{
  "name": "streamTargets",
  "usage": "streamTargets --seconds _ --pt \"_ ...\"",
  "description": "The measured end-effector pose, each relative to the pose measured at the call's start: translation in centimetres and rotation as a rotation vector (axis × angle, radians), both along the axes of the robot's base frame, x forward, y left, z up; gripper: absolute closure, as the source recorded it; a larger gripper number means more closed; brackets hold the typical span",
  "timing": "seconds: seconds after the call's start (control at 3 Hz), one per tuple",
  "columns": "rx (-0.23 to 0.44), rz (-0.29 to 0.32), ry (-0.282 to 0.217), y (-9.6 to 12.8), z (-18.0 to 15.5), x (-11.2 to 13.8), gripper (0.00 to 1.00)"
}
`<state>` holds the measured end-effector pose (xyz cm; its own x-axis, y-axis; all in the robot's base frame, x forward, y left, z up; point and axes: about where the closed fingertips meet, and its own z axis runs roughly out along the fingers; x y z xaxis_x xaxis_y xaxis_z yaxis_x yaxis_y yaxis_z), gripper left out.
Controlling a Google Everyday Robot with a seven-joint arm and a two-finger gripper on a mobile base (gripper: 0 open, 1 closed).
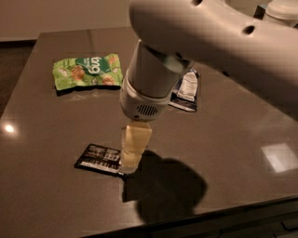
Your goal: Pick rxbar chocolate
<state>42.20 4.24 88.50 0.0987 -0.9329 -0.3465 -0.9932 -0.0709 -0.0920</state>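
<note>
We see the gripper pointing down, somewhat tilted, at the front left part of the worktop, its pale yellowish tip low over the surface. We cannot tell whether it is apart or together, since from this angle it reads as one translucent block. Its tip sits at the right end of the rxbar chocolate. We cannot tell whether it touches the wrapper or only hangs just over it.

The rxbar chocolate lies flat on the worktop, a small black rectangle with white print. Its long side runs roughly left to right and its right end is covered by the gripper. Nothing we see shows it lifted off the surface.

Above the gripper we see the round white wrist housing with a small vent grille. Above that, the thick white arm sweeps across the upper right of the view. To the right of the gripper and nearer the front edge, the arm's dark shadow spreads over the worktop.

Farther back on the left, well apart from the bar, lies a green snack bag with white lettering. Behind the wrist, partly hidden by it, we see a dark blue and white snack bag lying flat. A white rounded object stands at the far right corner.
</note>
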Motion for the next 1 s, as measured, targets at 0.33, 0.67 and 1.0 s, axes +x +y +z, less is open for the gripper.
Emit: streamTargets --seconds 0.33,0.67,1.0 --pt "0.017 0.001 0.002 1.2 -1.7 -0.8 0.0" --pt "0.023 0.022 0.008 2.8 -3.9 -1.8 0.0" --pt "0.022 0.032 0.012 3.3 -4.4 -2.3 0.0"
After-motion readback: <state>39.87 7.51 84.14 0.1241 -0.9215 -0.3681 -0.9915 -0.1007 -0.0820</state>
